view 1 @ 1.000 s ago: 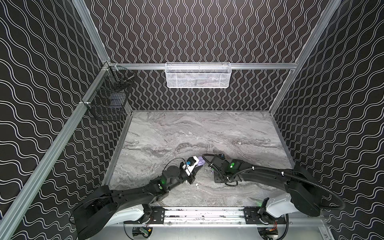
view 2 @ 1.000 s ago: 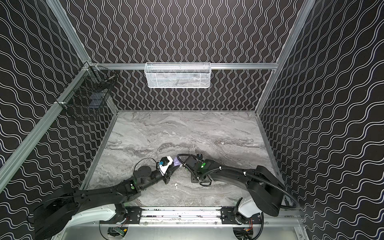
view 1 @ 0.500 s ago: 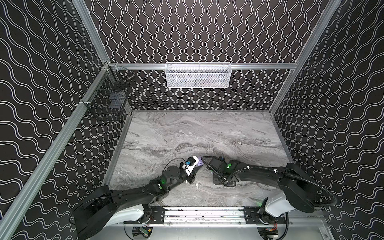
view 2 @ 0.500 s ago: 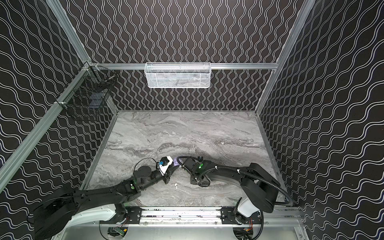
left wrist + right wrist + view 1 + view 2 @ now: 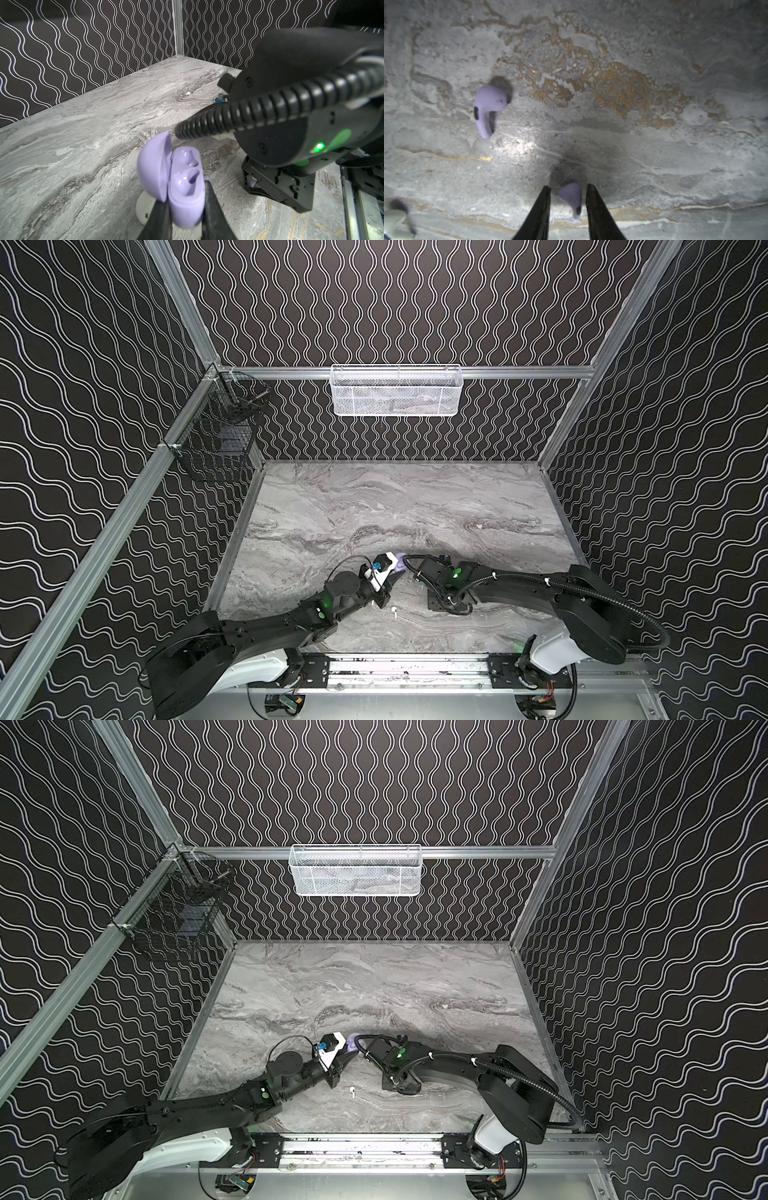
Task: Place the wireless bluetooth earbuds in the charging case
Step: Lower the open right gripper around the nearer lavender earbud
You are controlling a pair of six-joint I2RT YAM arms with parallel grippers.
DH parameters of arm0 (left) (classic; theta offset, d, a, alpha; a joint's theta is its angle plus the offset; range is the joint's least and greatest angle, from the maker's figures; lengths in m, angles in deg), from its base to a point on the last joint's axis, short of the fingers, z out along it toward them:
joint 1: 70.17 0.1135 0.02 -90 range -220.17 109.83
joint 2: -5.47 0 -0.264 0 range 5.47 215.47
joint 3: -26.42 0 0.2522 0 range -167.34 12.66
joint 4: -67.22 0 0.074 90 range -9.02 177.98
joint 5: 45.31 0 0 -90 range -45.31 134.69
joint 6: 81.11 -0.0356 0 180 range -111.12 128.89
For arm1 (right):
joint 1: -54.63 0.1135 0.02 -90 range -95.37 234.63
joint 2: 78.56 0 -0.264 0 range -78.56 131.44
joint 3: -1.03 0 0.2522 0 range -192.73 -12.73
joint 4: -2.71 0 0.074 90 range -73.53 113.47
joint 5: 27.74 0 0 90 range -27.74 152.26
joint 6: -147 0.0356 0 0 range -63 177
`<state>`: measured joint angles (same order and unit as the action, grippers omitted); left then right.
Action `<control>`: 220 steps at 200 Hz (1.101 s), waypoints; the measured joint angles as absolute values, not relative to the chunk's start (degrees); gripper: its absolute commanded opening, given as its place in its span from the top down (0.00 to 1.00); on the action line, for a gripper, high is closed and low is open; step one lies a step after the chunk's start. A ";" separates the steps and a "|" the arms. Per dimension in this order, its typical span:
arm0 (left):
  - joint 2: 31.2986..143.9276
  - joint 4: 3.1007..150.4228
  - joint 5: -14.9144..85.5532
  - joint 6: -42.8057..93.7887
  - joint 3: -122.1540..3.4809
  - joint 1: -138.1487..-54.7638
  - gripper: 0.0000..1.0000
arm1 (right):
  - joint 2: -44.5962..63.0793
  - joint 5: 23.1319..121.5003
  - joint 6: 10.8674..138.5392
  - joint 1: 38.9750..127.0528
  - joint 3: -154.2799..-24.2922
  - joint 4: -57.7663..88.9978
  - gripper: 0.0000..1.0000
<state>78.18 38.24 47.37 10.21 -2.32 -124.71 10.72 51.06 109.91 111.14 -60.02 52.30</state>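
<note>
Right wrist view is giving us the relation that matters: a lavender earbud [image 5: 571,195] is lying on the marble table [image 5: 654,135] directly between the fingers of our right gripper [image 5: 568,186]. Its bulbous head is pointing out toward the fingertips and its stem is running back toward the wrist. The long axis is therefore lying in line with the jaws, not across them. We are standing narrow here, with a slim gap showing on each side of the earbud, so nothing is gripped yet. A second lavender earbud [image 5: 489,101] is lying well apart from it on the table, roughly parallel to the first.

Our left gripper [image 5: 184,191] is clamping the lavender charging case [image 5: 182,203] by its base. The lid [image 5: 153,166] is hinged open, and both wells are showing empty and facing the right arm. In both top views the two grippers are working just beside each other, and a white earbud [image 5: 394,610] is lying on the table near them.

We are judging the right arm the nearer one. A squeeze should land across the earbud's width, and the carry to the case looks short.
</note>
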 measured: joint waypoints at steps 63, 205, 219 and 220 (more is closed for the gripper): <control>78.18 38.24 47.35 10.21 -2.32 -124.71 1.00 | 12.11 51.04 109.84 111.10 -61.05 52.34 0.71; 78.48 38.31 47.30 10.25 -2.60 -124.71 1.00 | 12.25 51.04 108.86 111.10 -60.87 52.89 0.76; 78.61 38.33 47.30 10.25 -2.63 -124.71 1.00 | 12.31 51.04 108.86 111.10 -60.94 52.85 0.77; 78.64 38.33 47.30 10.25 -2.63 -124.71 1.00 | 12.31 51.04 108.86 111.10 -60.94 52.85 0.77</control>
<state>78.64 38.33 47.30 10.25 -2.63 -124.71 12.31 51.04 108.86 111.10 -60.94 52.85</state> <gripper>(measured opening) 0.192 0.238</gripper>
